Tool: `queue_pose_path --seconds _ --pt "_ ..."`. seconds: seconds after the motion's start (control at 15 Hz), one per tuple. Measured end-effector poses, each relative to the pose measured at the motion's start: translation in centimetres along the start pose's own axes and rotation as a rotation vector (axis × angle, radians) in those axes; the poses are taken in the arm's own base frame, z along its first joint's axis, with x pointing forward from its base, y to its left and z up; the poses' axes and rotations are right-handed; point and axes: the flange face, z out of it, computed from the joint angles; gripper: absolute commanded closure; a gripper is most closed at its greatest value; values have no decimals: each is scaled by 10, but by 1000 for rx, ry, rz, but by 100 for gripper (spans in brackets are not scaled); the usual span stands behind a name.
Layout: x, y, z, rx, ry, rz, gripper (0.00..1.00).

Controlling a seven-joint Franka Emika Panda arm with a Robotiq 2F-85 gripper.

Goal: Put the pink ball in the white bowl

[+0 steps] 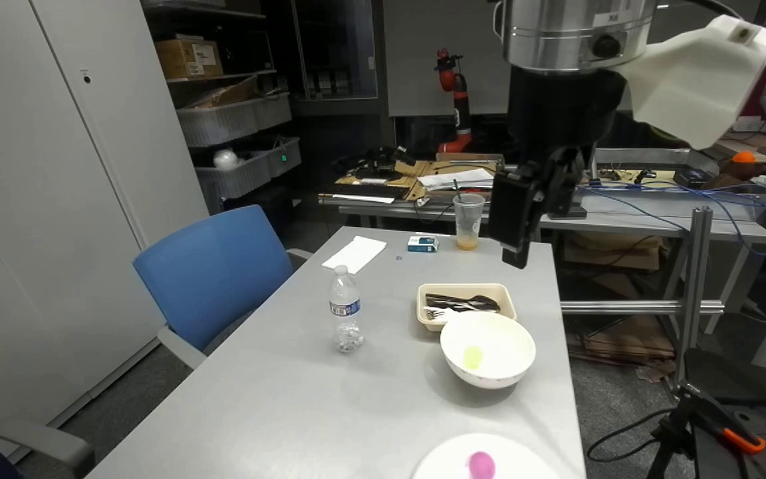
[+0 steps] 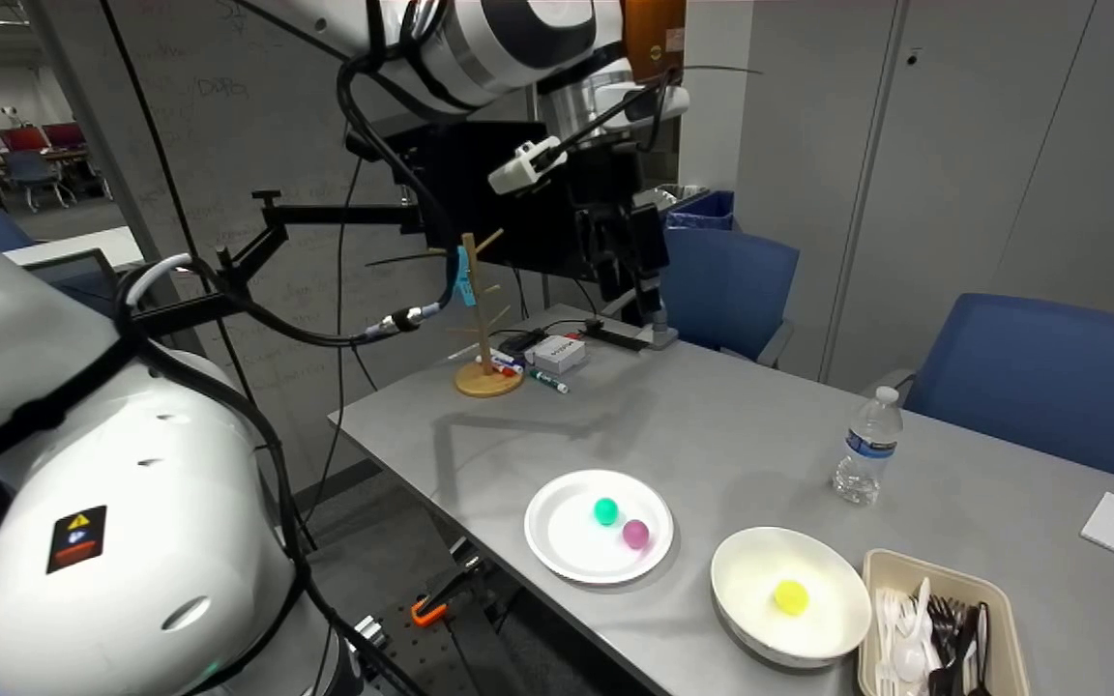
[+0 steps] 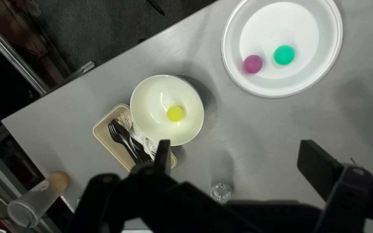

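Apparently empty, the gripper held its 2 fingers apart, higher than the white bowl, presumably for clearance. Near the bowl, the pink ball sat on the plate, whose rim probably prevented rolling.

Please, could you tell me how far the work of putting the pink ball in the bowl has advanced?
Already done: nothing of the transfer; the bowl holds only the yellow ball.
In hand: nothing; the gripper is open, jaws apart with no ball between them.
Left: the whole move; the pink ball lies on the plate, near the green ball, and must be gripped, carried and released in the bowl.
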Motion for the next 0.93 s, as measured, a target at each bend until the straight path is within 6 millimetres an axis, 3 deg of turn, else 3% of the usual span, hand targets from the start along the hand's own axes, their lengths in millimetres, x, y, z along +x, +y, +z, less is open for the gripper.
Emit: queue_pose_path --seconds 0.13,0.33,0.6,0.73,0.93 --pt "4 -5 -3 21 -4 -10 0" --pt "45 -30 -20 80 2 -23 0" --pt "95 -65 -18 114 -48 -44 0" --pt "108 -72 -13 117 -70 -47 0" --pt "111 -73 -12 119 -74 -47 0"
